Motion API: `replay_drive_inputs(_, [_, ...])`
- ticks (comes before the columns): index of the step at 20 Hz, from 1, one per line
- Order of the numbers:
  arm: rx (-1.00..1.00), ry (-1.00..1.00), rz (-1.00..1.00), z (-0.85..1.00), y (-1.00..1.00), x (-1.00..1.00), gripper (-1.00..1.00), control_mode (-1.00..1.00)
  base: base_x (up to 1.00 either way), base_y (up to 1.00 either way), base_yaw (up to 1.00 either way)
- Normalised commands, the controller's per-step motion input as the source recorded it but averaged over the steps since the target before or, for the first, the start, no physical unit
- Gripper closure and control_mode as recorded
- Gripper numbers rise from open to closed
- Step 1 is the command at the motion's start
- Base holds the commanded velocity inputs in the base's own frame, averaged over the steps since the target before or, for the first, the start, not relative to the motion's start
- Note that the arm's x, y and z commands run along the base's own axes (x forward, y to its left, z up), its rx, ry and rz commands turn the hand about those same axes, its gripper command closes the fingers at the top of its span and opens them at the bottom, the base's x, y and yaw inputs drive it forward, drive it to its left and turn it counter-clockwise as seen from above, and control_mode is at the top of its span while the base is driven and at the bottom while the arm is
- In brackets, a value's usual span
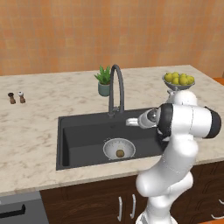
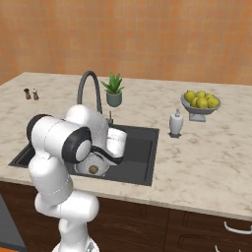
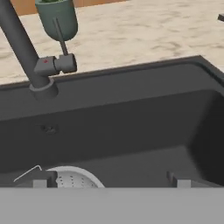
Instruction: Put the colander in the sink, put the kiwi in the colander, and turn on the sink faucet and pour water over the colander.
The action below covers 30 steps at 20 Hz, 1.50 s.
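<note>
- The colander sits on the floor of the black sink, at centre frame in the left base view, with the kiwi lying inside it; both placing steps look done.
- The arm reaches over the basin from the lower right of that view, its gripper poised just right of the base of the sink faucet and above the colander.
- In the hand view, the two fingertips stand wide apart at the bottom edge with nothing between them: the gripper is open and empty.
- That same view shows the faucet's slim lever rising from its base at upper left, with the colander's rim at bottom left.
- Judging by this, the step in hand is turning on the water; the next move calls for bringing the gripper up and left in the hand view to the lever and pushing it.
- The spout arches over the basin; whether it sits directly above the colander cannot be told.
</note>
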Motion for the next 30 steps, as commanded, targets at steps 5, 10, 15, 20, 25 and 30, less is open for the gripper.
replay_drive_inputs(5, [-0.03,-0.08,0.16,0.78,-0.15,0.02,-1.00,-1.00,0.00,0.00,0.00])
replay_drive_inputs(10, [-0.06,-0.08,0.22,0.96,0.00,0.23,-1.00,-1.00,0.00,0.00,0.00])
replay_drive_inputs(15, [-0.10,-0.02,0.18,0.93,0.00,0.03,-1.00,-1.00,0.00,0.00,0.00])
replay_drive_inputs(20, [-0.08,-0.15,0.25,0.93,-0.01,0.10,-1.00,-1.00,0.00,0.00,0.00])
replay_drive_inputs(25, [-0.08,-0.16,0.28,0.93,-0.22,0.14,-1.00,-1.00,0.00,0.00,0.00])
replay_drive_inputs(30, [-0.10,-0.02,0.22,0.79,-0.54,0.03,-1.00,-1.00,0.00,0.00,0.00])
